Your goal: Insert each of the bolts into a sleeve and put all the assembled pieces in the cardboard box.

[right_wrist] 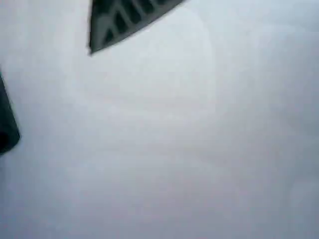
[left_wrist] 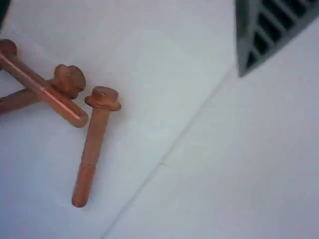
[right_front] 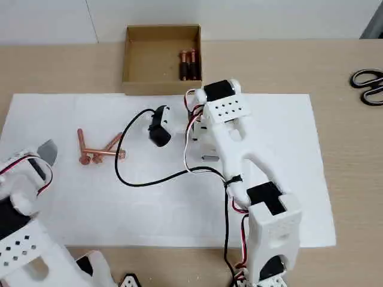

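The tabletop (right_front: 335,66) carries a white sheet (right_front: 287,179). The cardboard box (right_front: 134,60) at upper centre holds 2 assembled pieces (right_front: 188,64), and 3 bolts (right_front: 96,150) lie crossed at middle left. The likely risk is that the overlapping bolts roll apart or lift together when 1 is pinched. The left arm's fingers (left_wrist: 269,35) stand wide near the bolts and hold nothing. The right arm's fingers (right_wrist: 129,20), below the box, are likewise parted and empty.
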{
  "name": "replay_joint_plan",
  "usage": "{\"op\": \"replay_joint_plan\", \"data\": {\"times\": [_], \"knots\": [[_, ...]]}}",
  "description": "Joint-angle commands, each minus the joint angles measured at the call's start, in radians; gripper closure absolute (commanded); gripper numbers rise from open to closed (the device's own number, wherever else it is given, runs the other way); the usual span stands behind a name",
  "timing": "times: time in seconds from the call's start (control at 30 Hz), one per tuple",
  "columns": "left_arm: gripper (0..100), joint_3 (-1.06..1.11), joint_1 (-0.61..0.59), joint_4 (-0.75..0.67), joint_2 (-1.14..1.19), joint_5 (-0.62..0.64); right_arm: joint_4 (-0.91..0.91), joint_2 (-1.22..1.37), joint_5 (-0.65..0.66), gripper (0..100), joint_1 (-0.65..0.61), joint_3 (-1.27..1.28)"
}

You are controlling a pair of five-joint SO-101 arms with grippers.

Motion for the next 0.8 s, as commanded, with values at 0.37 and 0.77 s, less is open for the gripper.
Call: {"op": "replay_joint_plan", "data": {"times": [0.37,0.77], "knots": [[70,-0.042,-0.012,0.018,-0.014,-0.005,-0.117,0.182,0.014,80.9,0.015,-0.008],[70,-0.042,-0.012,0.018,-0.014,-0.005,-0.104,0.214,-0.032,97.4,0.041,-0.008]]}}
